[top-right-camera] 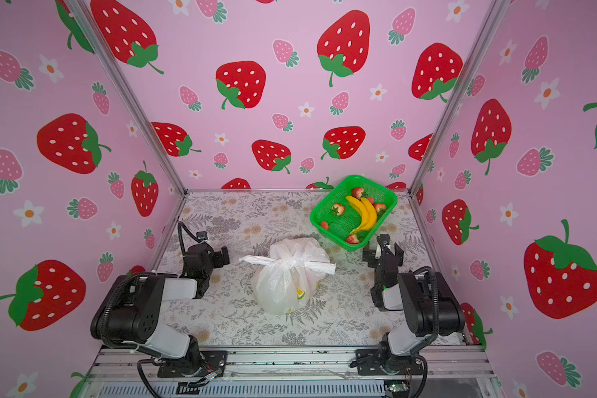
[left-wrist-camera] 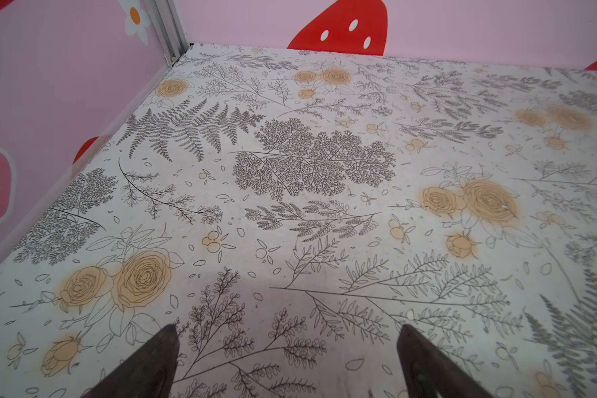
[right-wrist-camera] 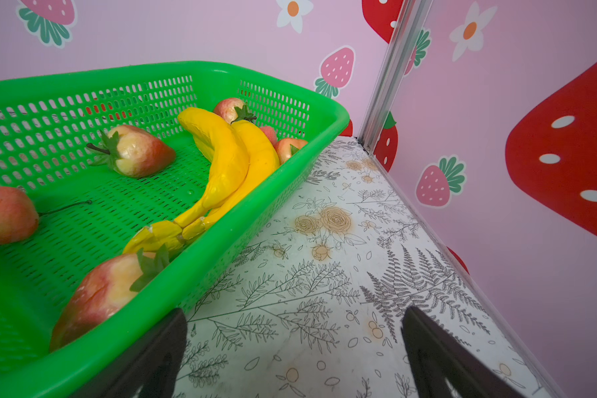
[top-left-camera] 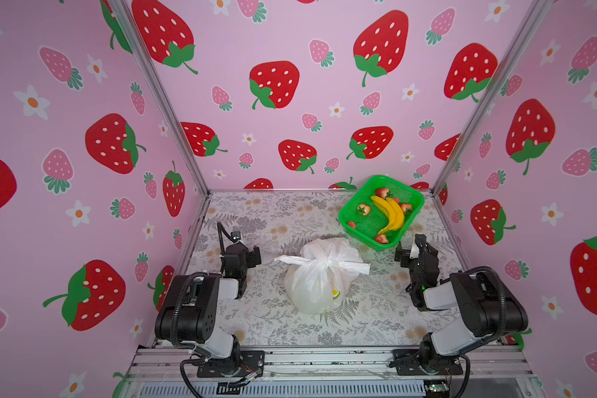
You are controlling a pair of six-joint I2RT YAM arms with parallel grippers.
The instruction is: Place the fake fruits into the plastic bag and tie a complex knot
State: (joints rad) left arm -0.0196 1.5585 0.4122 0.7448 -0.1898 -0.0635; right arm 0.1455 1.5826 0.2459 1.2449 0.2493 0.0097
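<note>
The plastic bag (top-left-camera: pixel 319 286) (top-right-camera: pixel 286 286) stands full in the middle of the table, and something yellow in it shows faintly through. Its handles are tied in a knot (top-left-camera: pixel 326 263) (top-right-camera: pixel 292 263) with two flat strip ends sticking out sideways. Yellow bananas (top-left-camera: pixel 392 213) (right-wrist-camera: pixel 228 162) and red strawberries (top-left-camera: pixel 363 209) (right-wrist-camera: pixel 138 151) lie in a green mesh basket (top-left-camera: pixel 341 215) (right-wrist-camera: pixel 218 248). My left gripper (top-left-camera: pixel 240 256) (left-wrist-camera: pixel 287 330) is open and empty, left of the bag. My right gripper (top-left-camera: pixel 414 251) (right-wrist-camera: pixel 295 312) is open and empty, right of the bag by the basket's near corner.
The basket (top-right-camera: pixel 312 217) sits at the back right near the corner post (right-wrist-camera: pixel 390 75). Pink walls with printed strawberries close in three sides. The flower-patterned tabletop (left-wrist-camera: pixel 290 213) shows bare in front of the left gripper.
</note>
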